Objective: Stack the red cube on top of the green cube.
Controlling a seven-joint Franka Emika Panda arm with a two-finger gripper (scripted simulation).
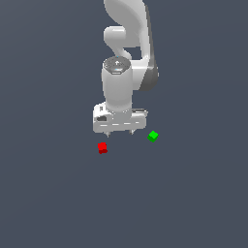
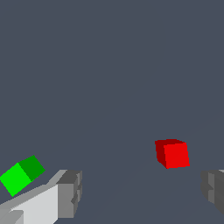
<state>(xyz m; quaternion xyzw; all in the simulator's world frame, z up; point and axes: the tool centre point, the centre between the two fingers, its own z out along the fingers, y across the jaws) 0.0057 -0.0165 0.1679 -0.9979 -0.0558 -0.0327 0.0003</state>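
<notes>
End effector (image 1: 119, 132): white Franka hand, pointing down above the flat dark grey counter (image 1: 193, 203). Its fingers (image 2: 70, 192) are spread wide; the wrist view shows one grey fingertip at each side of the frame with bare counter between them. Nothing is held and neither fingertip touches a cube.

Red cube (image 1: 102, 147): sits flat on the counter, apart from the end effector. In the exterior view it lies just below the fingertip on the exterior view's left. In the wrist view the red cube (image 2: 172, 153) sits ahead of the open gap, nearer one fingertip than the other, not between the pads.

Green cube (image 1: 153, 136): rests on the counter toward the exterior view's right of the end effector, turned at an angle to the red cube. In the wrist view the green cube (image 2: 22, 174) lies outside the fingers, just beside the white finger body.

The two cubes are well apart, with the end effector's tips over the stretch between them. Neither cube is stacked.
</notes>
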